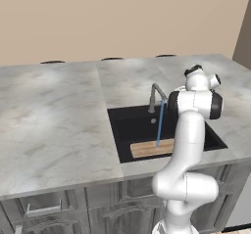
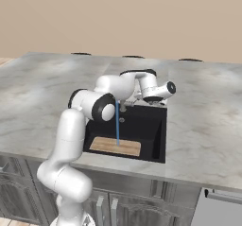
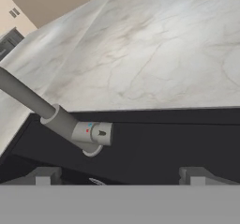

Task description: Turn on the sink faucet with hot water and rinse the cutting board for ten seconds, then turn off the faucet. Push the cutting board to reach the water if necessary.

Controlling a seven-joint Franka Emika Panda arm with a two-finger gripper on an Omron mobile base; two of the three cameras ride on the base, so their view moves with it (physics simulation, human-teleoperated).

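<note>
The left base view looks forward and down from behind the arm, on its left, over the tabletop (image 1: pixel 54 120) from some way back. The right base view does the same from the arm's right. Both share the sink (image 1: pixel 135 125), the faucet (image 1: pixel 156 97), the board (image 1: pixel 152 148) and the far wall. The hand view sits close above the sink's back edge and rolls sideways, looking along the empty gripper at the faucet (image 3: pixel 70 124) just ahead of its fingertips (image 3: pixel 44 175) and the tabletop (image 3: pixel 154 49) beyond.

countertop (image 1: pixel 54 125): grey marble | cabinets (image 1: pixel 73 213): dark grey, below | wall (image 1: pixel 98 17): beige, possibly bare
</note>
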